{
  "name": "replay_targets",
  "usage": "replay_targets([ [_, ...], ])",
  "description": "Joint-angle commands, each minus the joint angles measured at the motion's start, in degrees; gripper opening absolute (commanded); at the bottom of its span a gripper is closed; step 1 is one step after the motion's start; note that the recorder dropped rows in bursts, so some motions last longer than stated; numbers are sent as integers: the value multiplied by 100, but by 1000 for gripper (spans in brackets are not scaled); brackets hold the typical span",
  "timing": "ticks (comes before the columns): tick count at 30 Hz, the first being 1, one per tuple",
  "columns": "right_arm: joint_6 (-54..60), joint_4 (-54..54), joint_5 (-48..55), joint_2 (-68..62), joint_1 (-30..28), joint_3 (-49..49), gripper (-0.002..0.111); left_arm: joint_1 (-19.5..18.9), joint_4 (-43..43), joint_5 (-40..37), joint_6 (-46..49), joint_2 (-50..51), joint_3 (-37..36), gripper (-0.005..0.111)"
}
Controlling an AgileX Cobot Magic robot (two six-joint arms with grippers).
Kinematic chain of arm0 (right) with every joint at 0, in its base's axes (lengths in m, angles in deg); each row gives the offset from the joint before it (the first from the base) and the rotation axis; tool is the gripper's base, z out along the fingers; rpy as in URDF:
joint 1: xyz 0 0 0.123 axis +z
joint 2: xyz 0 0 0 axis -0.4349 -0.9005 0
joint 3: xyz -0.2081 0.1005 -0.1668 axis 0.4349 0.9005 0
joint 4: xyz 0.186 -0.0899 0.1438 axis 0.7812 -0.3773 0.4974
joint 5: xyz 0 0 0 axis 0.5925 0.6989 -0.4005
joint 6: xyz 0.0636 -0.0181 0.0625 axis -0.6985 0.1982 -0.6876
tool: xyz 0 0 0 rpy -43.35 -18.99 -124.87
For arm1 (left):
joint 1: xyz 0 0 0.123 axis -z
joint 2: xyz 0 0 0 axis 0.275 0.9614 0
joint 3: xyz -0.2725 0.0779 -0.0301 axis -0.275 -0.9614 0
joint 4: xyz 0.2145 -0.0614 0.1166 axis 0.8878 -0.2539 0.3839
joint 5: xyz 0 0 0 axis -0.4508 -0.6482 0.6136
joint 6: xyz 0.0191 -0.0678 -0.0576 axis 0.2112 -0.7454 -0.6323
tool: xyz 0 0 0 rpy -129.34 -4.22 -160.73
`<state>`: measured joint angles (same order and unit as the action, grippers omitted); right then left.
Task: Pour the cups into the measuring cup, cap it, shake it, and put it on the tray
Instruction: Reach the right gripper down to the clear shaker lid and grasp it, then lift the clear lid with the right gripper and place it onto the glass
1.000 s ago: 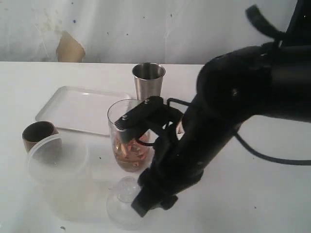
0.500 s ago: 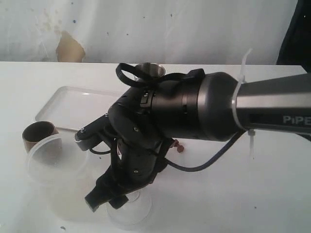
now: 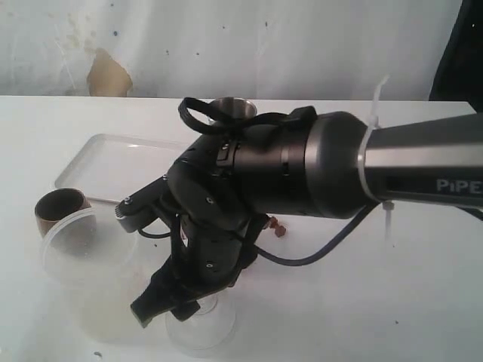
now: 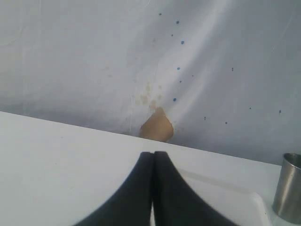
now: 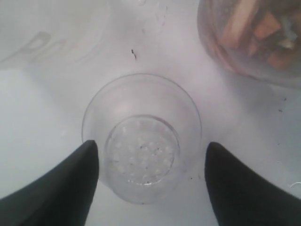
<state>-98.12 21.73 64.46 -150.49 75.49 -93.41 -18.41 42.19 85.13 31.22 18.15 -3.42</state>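
White table (image 3: 423, 302) is shown from outside, half hidden by the right arm (image 3: 302, 181); the tray (image 3: 98, 162) is seen beside it. From the left wrist, the left gripper (image 4: 153, 155) is seen pressed together. From the right wrist, the right gripper (image 5: 150, 146) is spread around the lid (image 5: 141, 150). The measuring cup (image 5: 254, 37) is close by: it could be bumped and spilled, or the slippery lid squeezed away.

Right gripper (image 5: 151, 147) swung down, jaws now astride the domed lid (image 5: 141, 139) — arm (image 3: 302, 173) hiding measuring cup (image 5: 254, 37)
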Motion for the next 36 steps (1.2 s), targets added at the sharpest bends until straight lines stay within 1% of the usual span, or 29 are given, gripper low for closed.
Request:
replay_targets([
  [1,-31,-8,-16,-118,17,-14,60,-12,14,57,12,-35,-31,0],
  [5,-41,21,-92,-131,17,-14,54,-12,14,57,12,-35,-31,0],
  [9,-41,21,-33,-131,17,-14,42,-12,14,57,12,-35,-31,0],
  [12,-41,21,44,-120,17,-14,28,-12,14,57,12,-35,-31,0],
  [14,-24,64,108,-52,17,-14,17,-12,14,57,12,-35,-31,0],
  [16,-25,77,181,59,17,-14,4,-12,14,57,12,-35,-31,0],
  [17,12,77,244,137,17,-14,0,-12,14,57,12,-35,-31,0],
  [23,516,432,834,832,17,-25,0,-12,14,57,12,-35,-31,0],
  [26,753,483,1497,1194,17,-264,0,-12,14,57,12,-35,-31,0],
  [29,894,447,2106,1386,17,-800,0,-12,14,57,12,-35,-31,0],
  [36,1174,232,2126,1165,-83,-2340,0,-12,14,57,12,-35,-31,0],
])
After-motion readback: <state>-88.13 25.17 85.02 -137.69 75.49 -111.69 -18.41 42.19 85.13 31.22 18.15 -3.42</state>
